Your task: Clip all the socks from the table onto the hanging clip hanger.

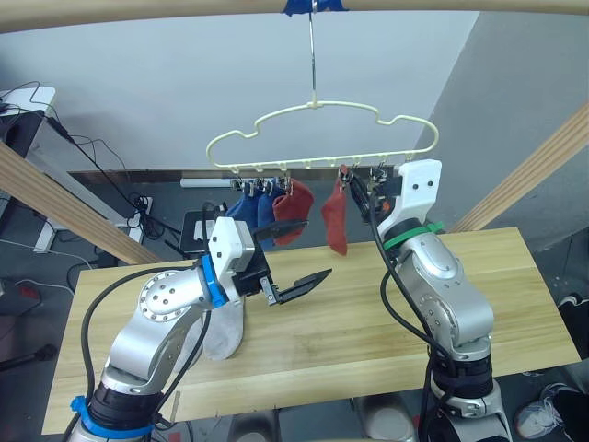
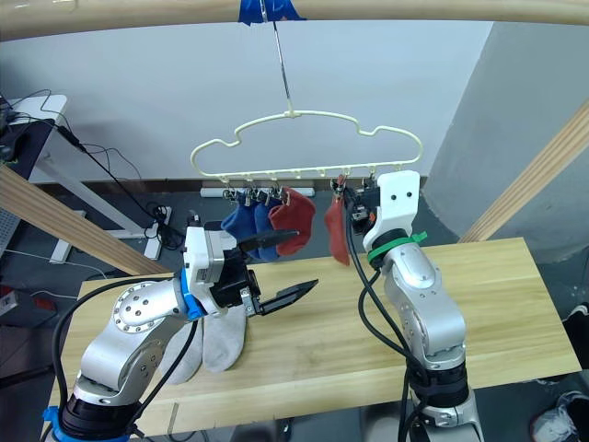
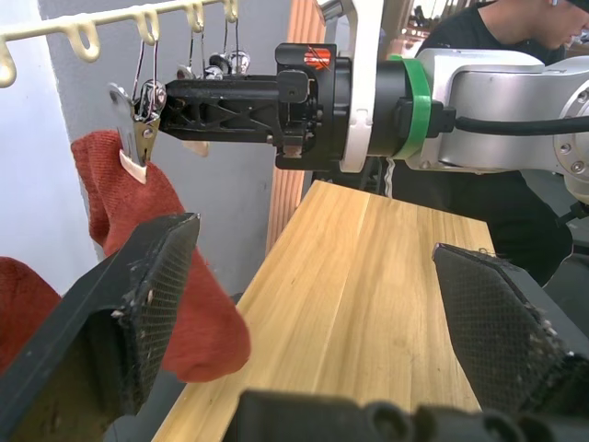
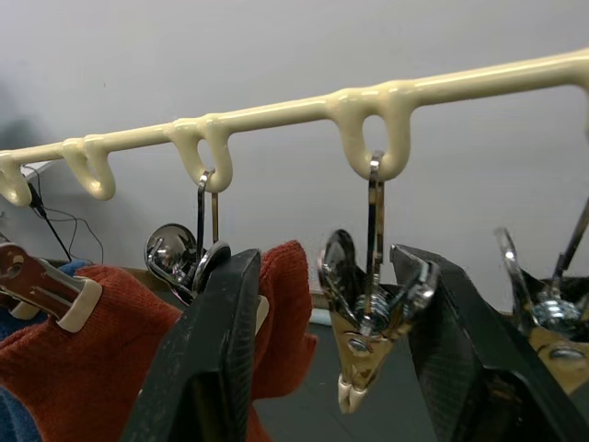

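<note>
The cream clip hanger [image 4: 276, 112] hangs by its hook from a wooden beam above the table [image 1: 368, 341]. Two blue socks [image 1: 248, 208] and two rust red socks [image 1: 293, 210] [image 1: 336, 221] are clipped on its left and middle. Two light grey socks [image 2: 207, 345] lie on the table's left part, under my left arm. My left gripper [image 1: 308, 255] is open and empty, held above the table just below the hanging socks. My right gripper [image 4: 331, 368] is raised to the hanger's right part. It is open, its fingers [image 4: 216, 341] straddling an empty metal clip [image 4: 363, 322] beside a red sock [image 4: 276, 304].
The beam [image 1: 138, 14] crosses overhead, and slanted wooden struts stand at the left [image 1: 55, 203] and right [image 1: 543, 166] of the table. Cables and a power strip [image 1: 138, 203] lie on the floor behind. A person [image 3: 515, 28] is beyond the table's right side.
</note>
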Action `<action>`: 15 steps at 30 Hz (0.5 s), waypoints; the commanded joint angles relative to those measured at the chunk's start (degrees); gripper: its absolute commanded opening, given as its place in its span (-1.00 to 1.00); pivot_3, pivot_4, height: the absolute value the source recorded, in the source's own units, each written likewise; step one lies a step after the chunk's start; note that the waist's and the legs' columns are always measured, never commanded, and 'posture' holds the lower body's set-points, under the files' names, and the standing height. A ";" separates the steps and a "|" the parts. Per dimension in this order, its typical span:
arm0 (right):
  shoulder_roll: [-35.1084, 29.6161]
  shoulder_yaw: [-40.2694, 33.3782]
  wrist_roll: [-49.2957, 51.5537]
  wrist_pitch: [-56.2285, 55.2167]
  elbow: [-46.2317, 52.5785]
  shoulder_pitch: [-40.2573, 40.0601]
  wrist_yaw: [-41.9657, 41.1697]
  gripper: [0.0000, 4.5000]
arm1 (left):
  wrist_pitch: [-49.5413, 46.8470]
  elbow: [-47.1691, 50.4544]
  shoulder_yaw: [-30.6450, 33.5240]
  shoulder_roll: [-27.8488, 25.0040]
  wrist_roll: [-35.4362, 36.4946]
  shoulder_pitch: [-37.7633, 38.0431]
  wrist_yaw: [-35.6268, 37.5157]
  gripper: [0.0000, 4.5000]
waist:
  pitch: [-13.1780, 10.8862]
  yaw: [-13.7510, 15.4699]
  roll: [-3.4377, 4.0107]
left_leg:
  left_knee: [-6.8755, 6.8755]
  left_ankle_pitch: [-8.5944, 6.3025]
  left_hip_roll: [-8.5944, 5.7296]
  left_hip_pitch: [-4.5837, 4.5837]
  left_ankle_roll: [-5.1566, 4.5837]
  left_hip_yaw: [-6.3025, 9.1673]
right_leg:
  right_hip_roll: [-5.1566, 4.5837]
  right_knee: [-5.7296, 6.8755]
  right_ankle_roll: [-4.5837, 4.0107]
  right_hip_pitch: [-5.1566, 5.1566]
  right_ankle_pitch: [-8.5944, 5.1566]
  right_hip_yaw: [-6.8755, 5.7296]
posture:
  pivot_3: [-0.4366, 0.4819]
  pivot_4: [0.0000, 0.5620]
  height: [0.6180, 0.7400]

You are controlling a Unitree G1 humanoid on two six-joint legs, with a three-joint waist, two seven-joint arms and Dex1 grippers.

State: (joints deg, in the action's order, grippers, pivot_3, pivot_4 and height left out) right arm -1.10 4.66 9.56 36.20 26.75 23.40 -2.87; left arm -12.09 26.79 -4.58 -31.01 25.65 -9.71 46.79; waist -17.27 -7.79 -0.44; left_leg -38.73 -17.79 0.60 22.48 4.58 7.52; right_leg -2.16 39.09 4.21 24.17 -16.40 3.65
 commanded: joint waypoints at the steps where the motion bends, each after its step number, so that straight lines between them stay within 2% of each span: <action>1: 0.35 0.45 -0.26 -1.60 1.34 0.82 -0.13 0.02 | 0.40 3.01 -0.37 0.52 0.12 0.07 -0.26 1.00 | 0.00 0.00 0.00 | 0.00 0.00 0.00 0.00 0.00 0.00 | 0.00 0.00 0.00 0.00 0.00 0.00 | -0.32 0.12 1.00; 15: 0.86 0.81 -0.65 -2.08 1.11 1.55 0.08 0.02 | -0.22 4.04 -0.39 0.49 0.28 0.59 -0.63 1.00 | 0.00 0.00 0.00 | 0.01 0.00 0.00 0.00 0.00 0.00 | 0.00 -0.01 0.00 0.00 0.00 0.00 | -0.31 0.11 1.00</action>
State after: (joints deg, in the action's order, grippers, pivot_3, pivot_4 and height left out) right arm -0.56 5.29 9.02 35.59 26.59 23.92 -2.67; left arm -12.36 28.05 -4.75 -30.99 25.67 -9.46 46.68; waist -17.27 -7.78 -0.44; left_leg -38.72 -17.79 0.60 22.48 4.58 7.52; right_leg -2.16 39.08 4.21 24.17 -16.40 3.65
